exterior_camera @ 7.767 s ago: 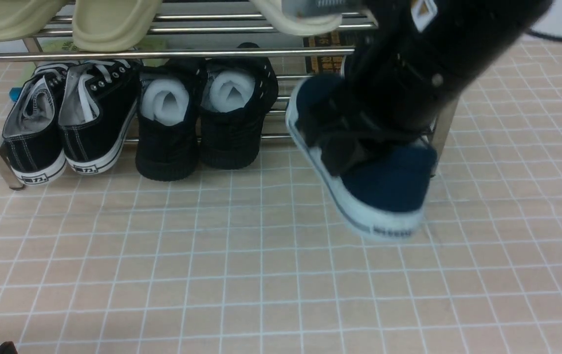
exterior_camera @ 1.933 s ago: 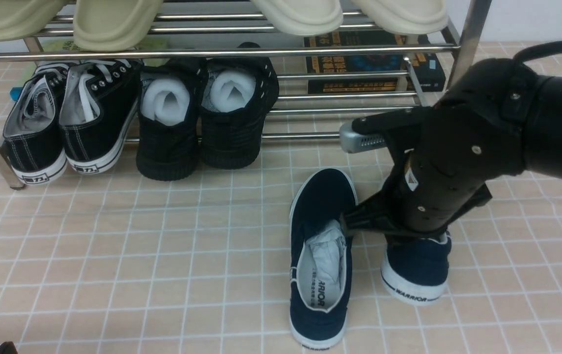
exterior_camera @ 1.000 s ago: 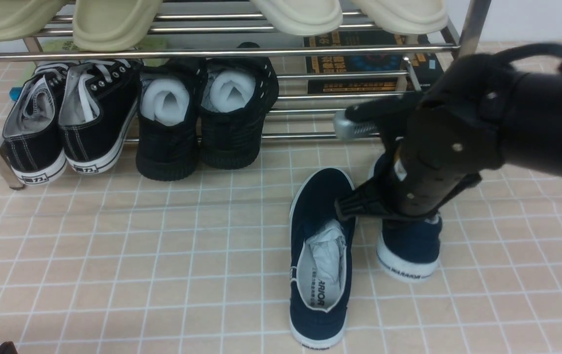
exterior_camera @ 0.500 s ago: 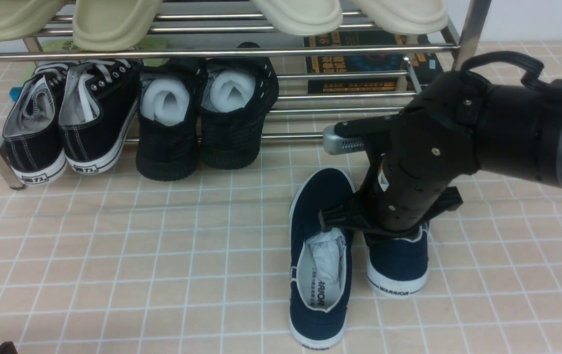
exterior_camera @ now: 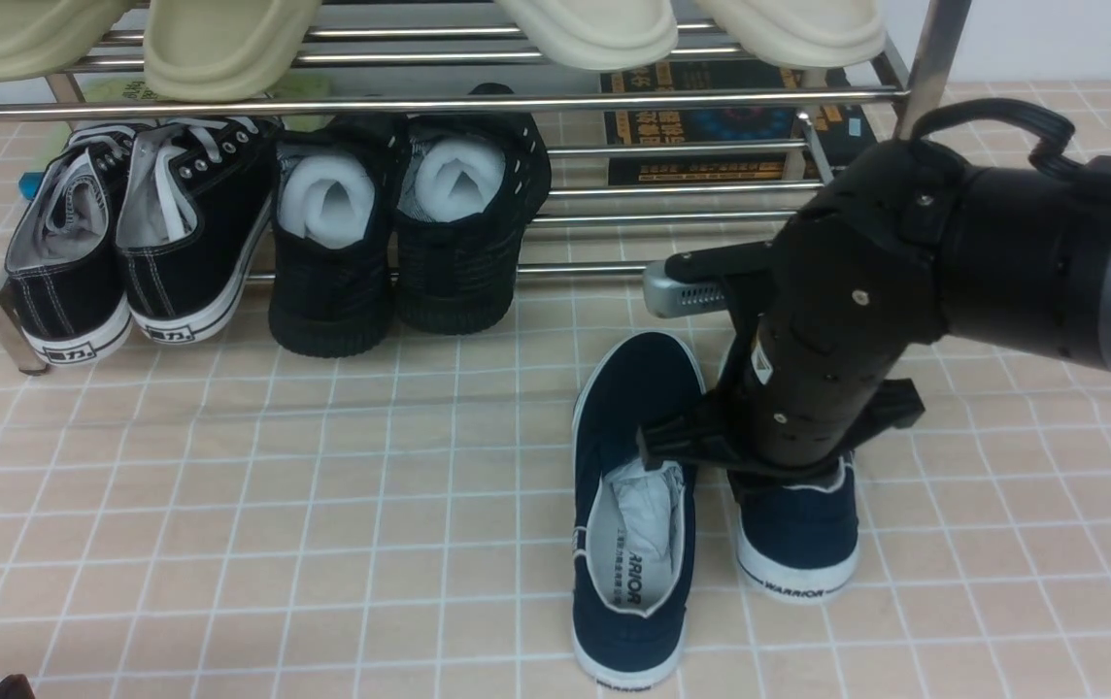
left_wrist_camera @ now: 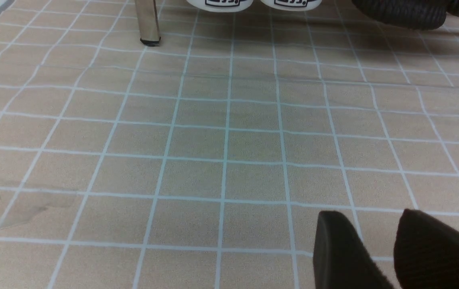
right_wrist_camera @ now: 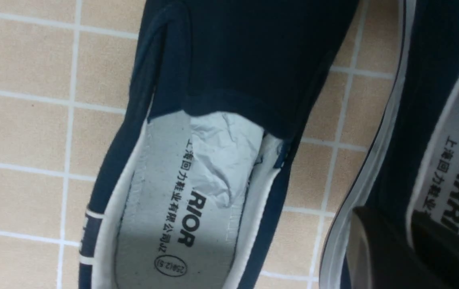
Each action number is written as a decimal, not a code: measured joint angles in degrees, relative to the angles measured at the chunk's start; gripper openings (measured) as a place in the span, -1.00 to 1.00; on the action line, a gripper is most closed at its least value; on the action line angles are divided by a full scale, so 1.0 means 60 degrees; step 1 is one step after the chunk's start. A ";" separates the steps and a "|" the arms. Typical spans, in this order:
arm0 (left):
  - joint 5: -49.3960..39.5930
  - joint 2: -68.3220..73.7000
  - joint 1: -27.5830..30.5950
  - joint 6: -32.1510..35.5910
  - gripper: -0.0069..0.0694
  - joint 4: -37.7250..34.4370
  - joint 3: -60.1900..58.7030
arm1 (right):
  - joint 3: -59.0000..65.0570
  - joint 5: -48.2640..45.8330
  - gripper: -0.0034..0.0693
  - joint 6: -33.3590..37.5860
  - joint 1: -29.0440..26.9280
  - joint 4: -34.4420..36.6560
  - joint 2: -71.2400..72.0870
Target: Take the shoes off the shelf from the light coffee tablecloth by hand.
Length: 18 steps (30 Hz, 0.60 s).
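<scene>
Shoes [exterior_camera: 629, 621]: both navy slip-ons are off the shelf [exterior_camera: 400, 102] and sit on the light coffee tablecloth [exterior_camera: 225, 505] in front of its right end, toes toward the rack, heels toward the camera.

- Free shoe [exterior_camera: 614, 549]: flat on the cloth, nothing touching it, crumpled paper [exterior_camera: 648, 495] in the toe, "WARRIOR" readable on the insole.
- Gripped shoe [exterior_camera: 798, 544]: just beside it on the robot's right, a strip of cloth between them, heel set further back. Only the heel end shows under the arm; the sole looks down on the cloth.
- Right gripper [right_wrist_camera: 408, 247]: narrow, clamped on that shoe's side wall. The wrist view shows one finger [right_wrist_camera: 374, 249] outside by the white sole and the other inside over the insole.
- Left gripper [left_wrist_camera: 378, 245]: low over bare cloth at the near left, well apart from the shoes. Tips almost together, nothing between them.
- On the lower tier: black lace-up sneakers [exterior_camera: 128, 243] at the left, all-black shoes [exterior_camera: 400, 233] next to them. Pale slippers [exterior_camera: 225, 39] are on the top tier.
</scene>
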<state>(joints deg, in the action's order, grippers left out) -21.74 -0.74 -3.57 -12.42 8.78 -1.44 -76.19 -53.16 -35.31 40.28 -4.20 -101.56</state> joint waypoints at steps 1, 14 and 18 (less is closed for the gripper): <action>0.0000 0.0000 0.0000 0.0000 -0.19 0.0000 0.0000 | 0.0000 0.0031 -0.75 0.0000 0.0000 0.0069 -0.0010; 0.0000 0.0000 0.0000 0.0000 -0.19 0.0000 0.0000 | -0.0359 0.0057 0.09 0.1205 -0.0008 0.1554 0.0257; 0.0000 0.0000 0.0000 0.0000 -0.19 0.0000 0.0000 | -0.1042 -0.0923 0.33 0.1926 -0.0008 0.1389 0.0462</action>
<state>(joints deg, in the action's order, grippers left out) -21.74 -0.74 -3.57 -12.42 8.78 -1.44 -82.44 -58.70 -23.76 40.24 4.13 -98.79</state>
